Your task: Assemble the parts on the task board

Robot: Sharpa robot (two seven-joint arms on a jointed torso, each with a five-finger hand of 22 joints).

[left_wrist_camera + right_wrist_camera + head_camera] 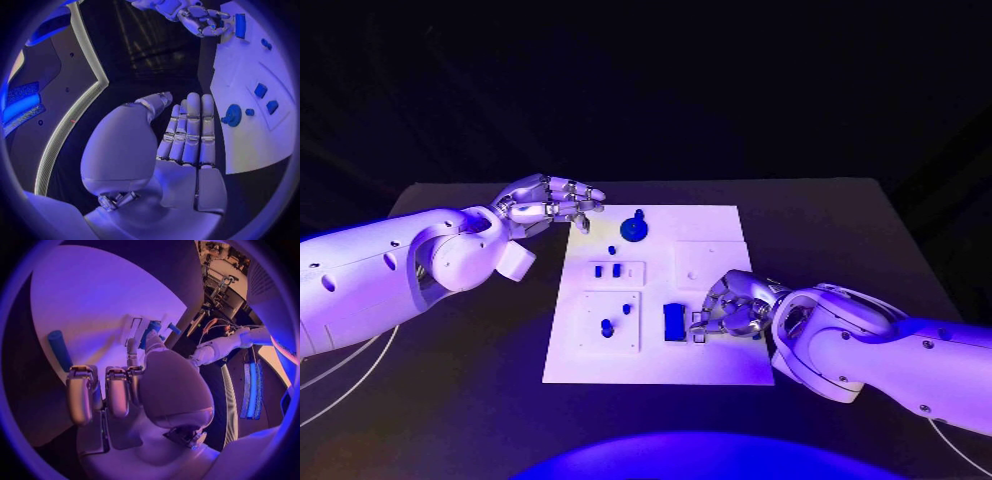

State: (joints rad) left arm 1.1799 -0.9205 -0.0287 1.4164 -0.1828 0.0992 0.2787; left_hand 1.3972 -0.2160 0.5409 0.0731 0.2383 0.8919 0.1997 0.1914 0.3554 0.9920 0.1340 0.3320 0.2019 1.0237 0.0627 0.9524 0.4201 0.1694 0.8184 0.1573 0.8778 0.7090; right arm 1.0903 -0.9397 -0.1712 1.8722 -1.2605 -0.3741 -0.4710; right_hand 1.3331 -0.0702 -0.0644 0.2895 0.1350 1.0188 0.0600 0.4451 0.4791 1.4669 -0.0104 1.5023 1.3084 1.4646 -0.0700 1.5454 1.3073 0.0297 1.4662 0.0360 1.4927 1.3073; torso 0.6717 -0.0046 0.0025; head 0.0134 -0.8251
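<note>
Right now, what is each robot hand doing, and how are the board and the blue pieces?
Left robot hand: holds nothing, fingers part open, at the board's far left corner.
Right robot hand: fingers curled, beside the blue block; whether it touches it is unclear.
Task board: flat on the table.
Round blue part: on the board's far end, untouched.
Blue block: on the board by the right robot hand.

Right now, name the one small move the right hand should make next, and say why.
Probably close the right hand onto the upright blue block beside it. Its fingers are curled near the block, on the task board, but look empty, so nothing is gripped yet. The left hand hovers part open at the board's far corner, holding nothing.
</note>
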